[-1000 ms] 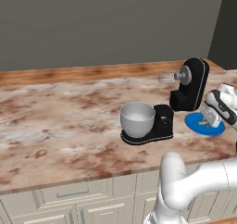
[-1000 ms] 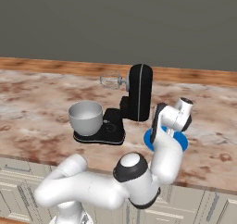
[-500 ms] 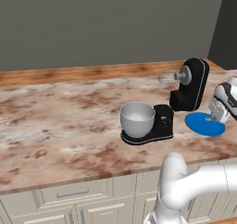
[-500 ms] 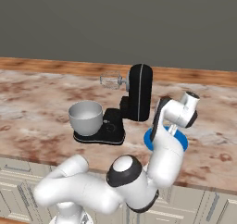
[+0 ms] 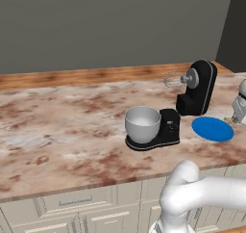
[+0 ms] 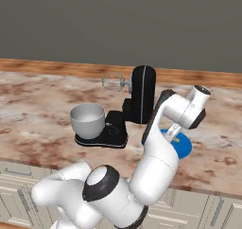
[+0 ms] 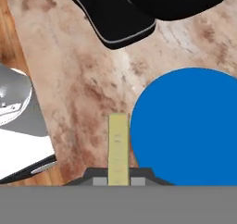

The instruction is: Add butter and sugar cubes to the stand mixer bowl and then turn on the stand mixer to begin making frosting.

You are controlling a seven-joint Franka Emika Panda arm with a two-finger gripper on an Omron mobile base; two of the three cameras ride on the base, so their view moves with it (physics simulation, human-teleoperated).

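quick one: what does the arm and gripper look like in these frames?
Glossy white rounded arm with dark joint caps, one large black disc near the base. The gripper shows two small grey finger tips on a dark grey body. No cables or markings visible.

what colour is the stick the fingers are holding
Pale yellow, like butter. It shows best in the hand view, beside the blue plate.

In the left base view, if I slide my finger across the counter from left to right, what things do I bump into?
The stand mixer bowl → the stand mixer with its tilted head → the flat blue plate → the gripper at the right edge, shut on a yellow butter stick.
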